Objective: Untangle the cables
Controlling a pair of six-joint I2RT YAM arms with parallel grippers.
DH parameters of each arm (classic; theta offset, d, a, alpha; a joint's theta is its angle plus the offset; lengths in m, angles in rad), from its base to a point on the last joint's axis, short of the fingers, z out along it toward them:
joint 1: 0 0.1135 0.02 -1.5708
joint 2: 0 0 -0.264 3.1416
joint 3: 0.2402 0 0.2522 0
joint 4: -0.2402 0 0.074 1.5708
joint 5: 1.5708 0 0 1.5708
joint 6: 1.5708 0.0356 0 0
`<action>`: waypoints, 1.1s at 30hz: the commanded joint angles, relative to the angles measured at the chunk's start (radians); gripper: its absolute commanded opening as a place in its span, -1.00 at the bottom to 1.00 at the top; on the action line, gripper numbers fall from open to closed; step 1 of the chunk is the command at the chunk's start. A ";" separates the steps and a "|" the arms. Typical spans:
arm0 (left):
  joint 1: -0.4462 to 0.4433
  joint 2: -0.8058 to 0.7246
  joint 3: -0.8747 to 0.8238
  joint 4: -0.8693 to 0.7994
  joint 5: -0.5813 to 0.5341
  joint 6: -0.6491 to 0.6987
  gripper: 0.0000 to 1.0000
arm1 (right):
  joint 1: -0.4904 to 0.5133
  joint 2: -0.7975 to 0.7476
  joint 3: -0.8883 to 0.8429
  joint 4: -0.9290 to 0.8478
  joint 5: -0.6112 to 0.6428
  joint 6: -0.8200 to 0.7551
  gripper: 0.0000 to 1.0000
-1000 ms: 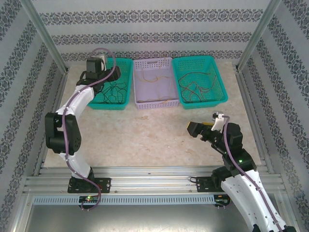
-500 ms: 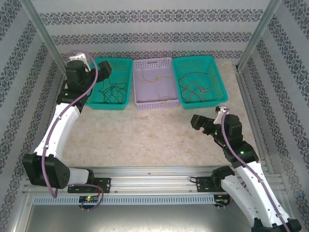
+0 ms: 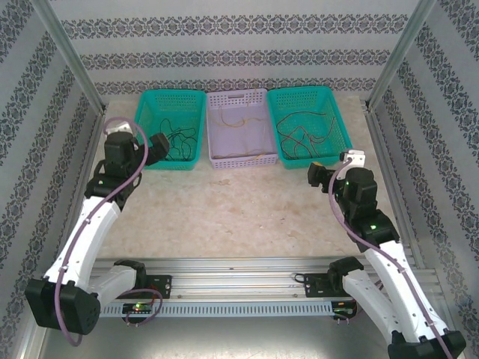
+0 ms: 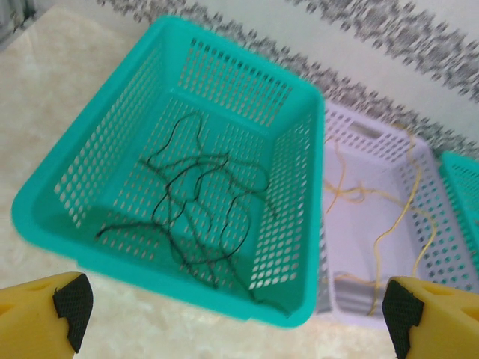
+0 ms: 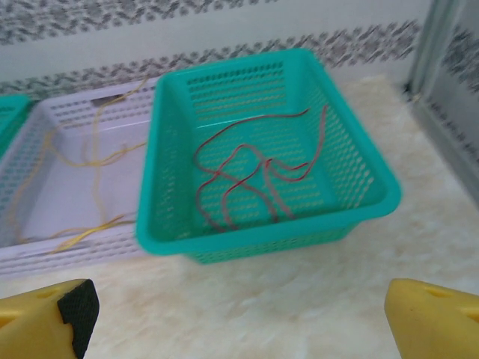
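- We see the left hand [image 4: 233, 318] with its fingers wide apart, gripping nothing, over the tabletop [image 3: 224, 209] just in front of the left green basket [image 4: 150, 271].
- The right hand [image 5: 239, 318] also has its fingers wide apart and is empty, near the front of the right green basket [image 5: 262, 235].
- The black cables [image 4: 198, 198] lie in a loose tangle in the left green basket.
- The yellow cables [image 4: 352, 193] are in the lilac basket [image 5: 60, 258] between the two green ones.
- The red cables [image 5: 247, 176] are looped in the right green basket.

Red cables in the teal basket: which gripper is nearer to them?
Right. The right gripper sits just before the basket of red cables, at its near edge; the left gripper is across the table, by the teal basket holding black cables.
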 commanded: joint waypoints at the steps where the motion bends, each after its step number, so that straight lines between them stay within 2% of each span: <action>1: -0.017 -0.032 -0.091 0.068 -0.034 0.018 1.00 | -0.036 0.058 -0.070 0.202 0.134 -0.134 0.96; 6: -0.029 -0.011 -0.128 0.051 -0.051 0.060 1.00 | -0.106 0.181 -0.116 0.327 0.070 -0.147 0.96; 9: -0.031 -0.037 -0.202 0.140 -0.062 0.064 1.00 | -0.131 0.242 -0.185 0.489 0.048 -0.131 0.97; 13: -0.035 -0.086 -0.304 0.288 -0.052 0.156 1.00 | -0.152 0.356 -0.272 0.718 0.048 -0.127 0.97; 17: -0.038 -0.078 -0.323 0.297 -0.058 0.165 1.00 | -0.189 0.460 -0.306 0.873 -0.005 -0.126 0.96; 20: -0.040 -0.067 -0.337 0.307 -0.102 0.184 1.00 | -0.195 0.527 -0.304 0.954 -0.083 -0.153 0.96; 23: -0.039 -0.066 -0.372 0.355 -0.122 0.205 1.00 | -0.197 0.636 -0.308 1.017 -0.080 -0.155 0.97; 26: -0.039 -0.067 -0.398 0.381 -0.139 0.235 1.00 | -0.194 0.681 -0.351 1.128 -0.071 -0.170 0.96; 31: -0.038 -0.062 -0.437 0.436 -0.156 0.277 1.00 | -0.210 0.867 -0.431 1.473 -0.036 -0.138 0.96; 32: -0.039 -0.059 -0.444 0.447 -0.156 0.288 1.00 | -0.210 0.884 -0.430 1.504 -0.035 -0.137 0.96; 33: -0.039 -0.054 -0.455 0.464 -0.154 0.297 1.00 | -0.210 0.868 -0.414 1.454 -0.030 -0.135 0.96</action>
